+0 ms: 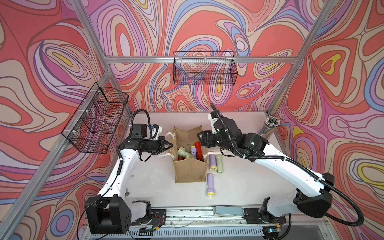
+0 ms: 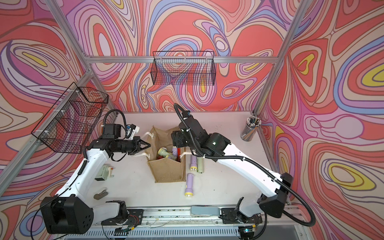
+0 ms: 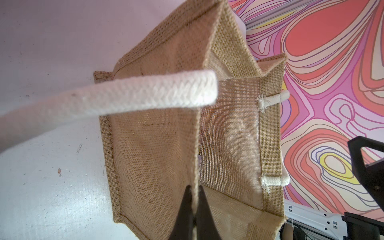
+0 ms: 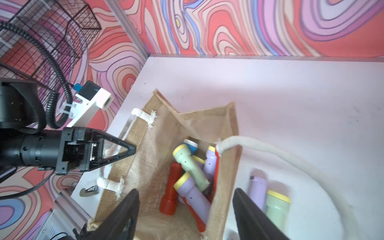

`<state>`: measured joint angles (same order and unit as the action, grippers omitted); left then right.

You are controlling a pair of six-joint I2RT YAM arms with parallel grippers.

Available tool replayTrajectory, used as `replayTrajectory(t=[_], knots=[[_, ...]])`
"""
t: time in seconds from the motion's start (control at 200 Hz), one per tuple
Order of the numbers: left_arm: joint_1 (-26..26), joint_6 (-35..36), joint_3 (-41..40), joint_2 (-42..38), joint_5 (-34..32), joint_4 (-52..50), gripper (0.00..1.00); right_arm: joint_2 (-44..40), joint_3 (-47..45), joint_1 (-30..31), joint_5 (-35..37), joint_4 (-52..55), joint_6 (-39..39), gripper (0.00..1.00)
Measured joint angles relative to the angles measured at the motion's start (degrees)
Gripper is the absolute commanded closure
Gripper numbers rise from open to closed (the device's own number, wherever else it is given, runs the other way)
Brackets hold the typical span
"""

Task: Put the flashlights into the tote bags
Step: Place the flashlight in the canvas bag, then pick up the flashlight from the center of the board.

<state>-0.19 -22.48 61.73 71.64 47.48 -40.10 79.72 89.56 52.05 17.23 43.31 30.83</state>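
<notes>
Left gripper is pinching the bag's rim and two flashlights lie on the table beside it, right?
Three lie there, not two: lilac flashlight, pale green flashlight and second lilac flashlight, seen in both top views. The left gripper does pinch the tote bag rim.

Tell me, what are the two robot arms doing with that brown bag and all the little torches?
They are packing small plastic flashlights into the boxy tan jute tote bag. The left pincer is shut on the bag's rim, holding it. The right pincer hangs open over the bag with nothing in it. Several flashlights, red, pale green, lilac and a blue one, lie inside already. Two lilac flashlights and a pale green one lie on the white table beside the bag, not yet packed.
</notes>
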Motion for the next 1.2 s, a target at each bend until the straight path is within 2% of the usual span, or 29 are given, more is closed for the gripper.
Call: replayTrajectory(t=[0.285, 0.536, 0.656, 0.791, 1.012, 1.202], knots=[[0.0, 0.0, 0.0, 0.0, 0.0, 0.0, 0.97, -14.6, -14.9, -3.7, 14.9, 6.2, 6.5, 0.20], [0.0, -0.1, 0.0, 0.0, 0.0, 0.0, 0.97, -24.7, -32.0, -11.6, 16.7, 10.1, 12.7, 0.20], [0.0, -0.1, 0.0, 0.0, 0.0, 0.1, 0.97, -28.0, -37.2, -12.7, 14.6, 9.7, 14.9, 0.21], [0.0, -0.3, 0.0, 0.0, 0.0, 0.1, 0.96, -27.4, -42.0, -14.2, 9.1, 5.3, 15.8, 0.22], [0.0, -0.2, 0.0, 0.0, 0.0, 0.1, 0.96, -17.5, -47.8, -18.3, -5.4, -5.5, 15.0, 0.26], [0.0, -0.2, 0.0, 0.0, 0.0, 0.0, 0.96, -9.1, -48.2, -18.7, -13.0, -12.9, 14.1, 0.30]])
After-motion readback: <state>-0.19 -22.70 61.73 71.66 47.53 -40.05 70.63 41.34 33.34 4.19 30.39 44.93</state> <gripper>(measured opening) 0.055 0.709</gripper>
